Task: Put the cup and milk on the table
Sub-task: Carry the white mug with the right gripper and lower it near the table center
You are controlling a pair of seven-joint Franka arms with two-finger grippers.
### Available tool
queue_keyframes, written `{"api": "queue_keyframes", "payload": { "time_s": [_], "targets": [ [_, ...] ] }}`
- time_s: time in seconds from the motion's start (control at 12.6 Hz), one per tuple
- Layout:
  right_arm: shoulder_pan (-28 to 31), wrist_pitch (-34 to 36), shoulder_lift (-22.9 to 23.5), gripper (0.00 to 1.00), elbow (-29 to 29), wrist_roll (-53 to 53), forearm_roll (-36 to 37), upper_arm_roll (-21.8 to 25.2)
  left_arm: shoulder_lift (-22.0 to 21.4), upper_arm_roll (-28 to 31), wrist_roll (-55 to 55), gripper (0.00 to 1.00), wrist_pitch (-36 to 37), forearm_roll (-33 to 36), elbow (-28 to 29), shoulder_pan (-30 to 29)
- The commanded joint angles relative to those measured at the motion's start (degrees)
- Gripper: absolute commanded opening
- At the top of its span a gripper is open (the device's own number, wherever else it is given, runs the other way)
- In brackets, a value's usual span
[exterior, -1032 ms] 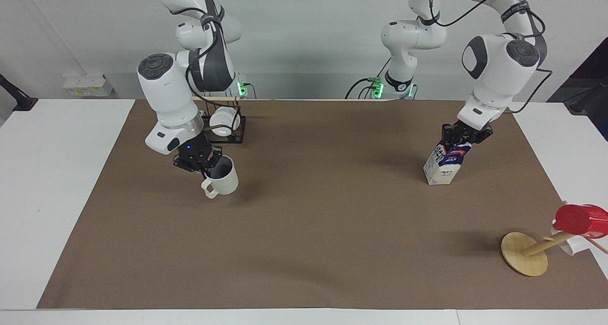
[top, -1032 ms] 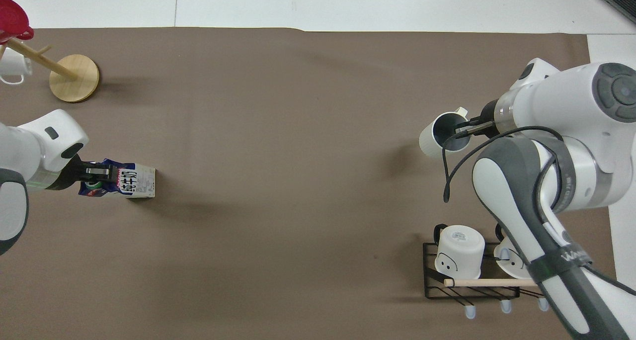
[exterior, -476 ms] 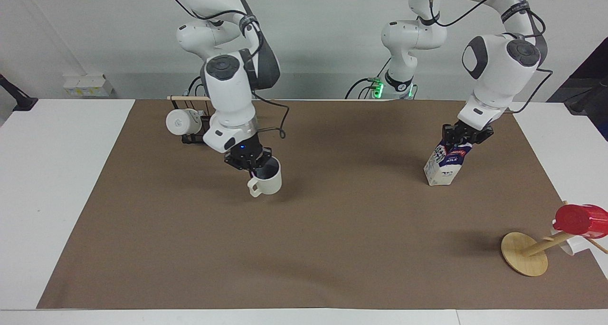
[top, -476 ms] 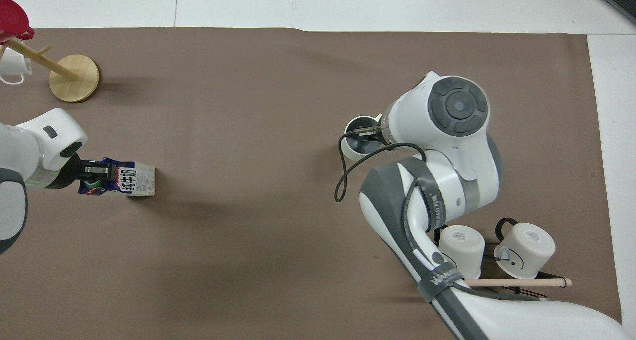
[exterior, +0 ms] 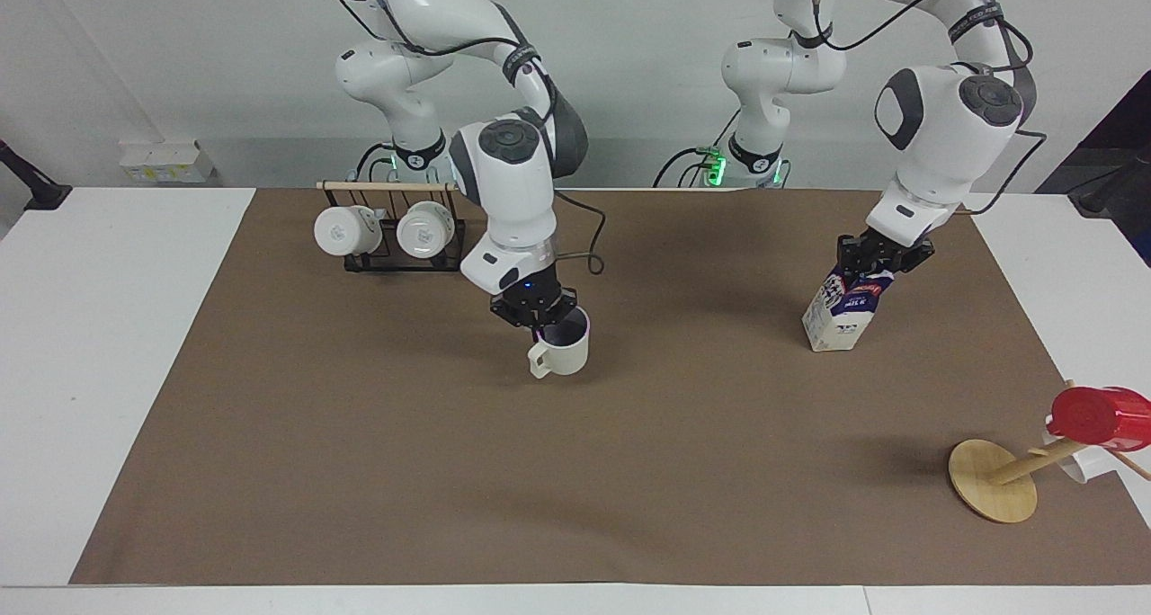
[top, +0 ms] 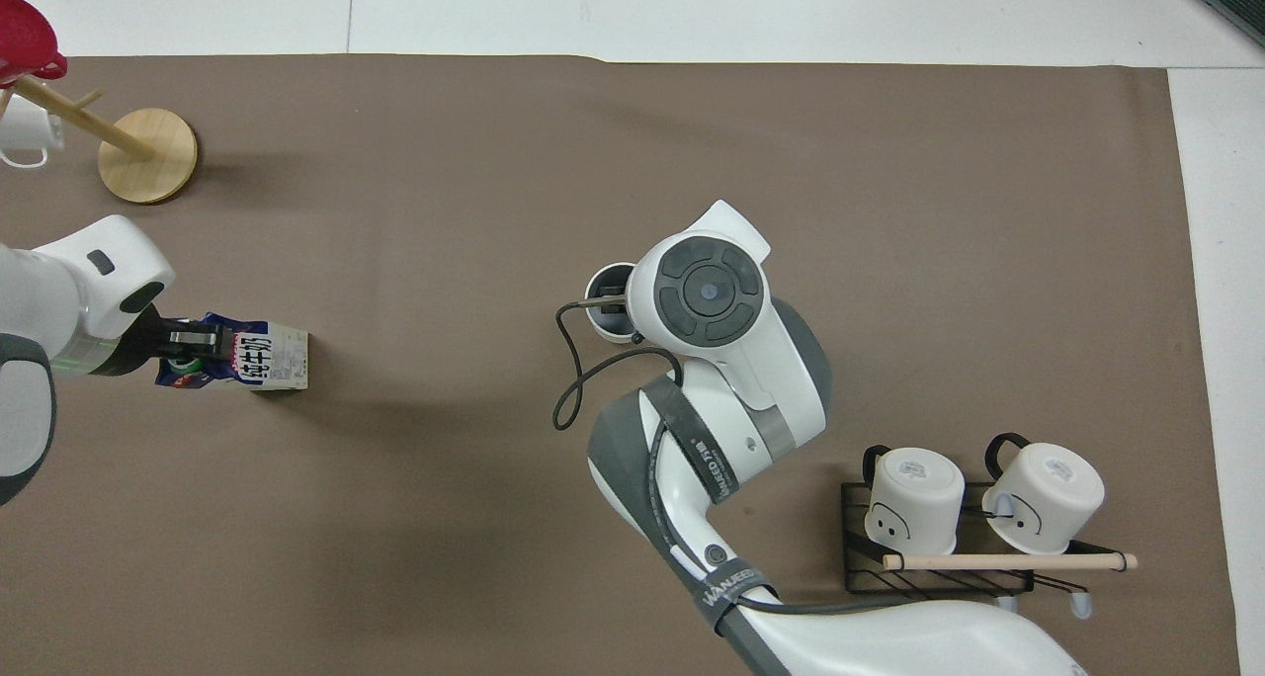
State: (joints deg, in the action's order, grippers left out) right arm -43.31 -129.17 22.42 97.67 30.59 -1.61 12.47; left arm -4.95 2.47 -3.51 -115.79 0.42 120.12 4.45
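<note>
On the brown mat [exterior: 575, 471] covering most of the bench [exterior: 99, 327], a black wire rack [exterior: 396, 246] holds two white mugs on their sides close to the robots at the right arm's end. Beside the rack, toward the middle of the mat, the right pincer [exterior: 538, 316] is closed on the rim of the cup [exterior: 562, 352], one finger inside it; the cup is upright with its handle turned away from the robots, low over the mat, though I cannot tell whether its base touches. Toward the left arm's end, well apart from the rack, the left pincer [exterior: 877, 260] is clamped on the top of the milk [exterior: 843, 314], which hangs upright with its base above the mat. A wooden stand [exterior: 998, 480] carrying a red cup [exterior: 1101, 417] stands upright at the mat's edge there.
</note>
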Motion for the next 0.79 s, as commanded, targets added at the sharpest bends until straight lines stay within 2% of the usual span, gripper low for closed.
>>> {"api": "queue_keyframes", "payload": {
  "time_s": [0.0, 0.56, 0.71],
  "targets": [
    [-0.5, 0.0, 0.9, 0.00, -1.7, 2.2, 1.2, 0.0, 0.7, 0.5, 0.4, 0.45, 0.0, 0.4, -1.0, 0.7],
    [-1.4, -0.8, 0.5, 0.00, 1.6, 3.1, 1.0, -0.1, 0.6, 0.5, 0.4, 0.45, 0.0, 0.4, -0.9, 0.8],
    [-1.4, -0.9, 0.3, 0.14, 2.4, 3.2, 0.6, -0.1, 0.6, 0.5, 0.4, 0.45, 0.0, 0.4, -0.9, 0.8]
  ]
}}
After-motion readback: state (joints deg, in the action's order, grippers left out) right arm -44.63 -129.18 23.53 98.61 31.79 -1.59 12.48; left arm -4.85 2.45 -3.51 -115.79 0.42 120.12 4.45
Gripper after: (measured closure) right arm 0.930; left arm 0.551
